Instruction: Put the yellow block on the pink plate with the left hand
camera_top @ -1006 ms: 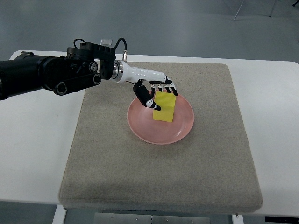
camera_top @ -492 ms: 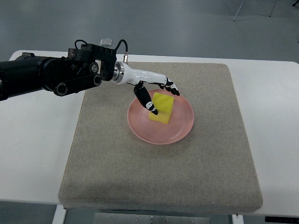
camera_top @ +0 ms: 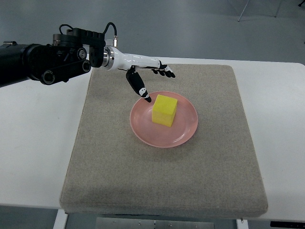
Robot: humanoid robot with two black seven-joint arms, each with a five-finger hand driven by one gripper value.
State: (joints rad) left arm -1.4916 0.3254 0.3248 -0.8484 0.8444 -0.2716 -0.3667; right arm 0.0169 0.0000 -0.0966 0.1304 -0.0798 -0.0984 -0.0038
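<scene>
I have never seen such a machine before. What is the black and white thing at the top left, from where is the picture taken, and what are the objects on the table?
The camera sits on the robot and looks down steeply at its work. The black arm coming in from the picture's left ends in the left hand, a white hand with dark fingers. Its fingers are spread and hold nothing; it is above the far edge of the grey mat, beside the plate. The mat lies on a white table. On the mat is a pink plate, and a yellow block rests on it, free of the hand. The right arm is not visible.
</scene>
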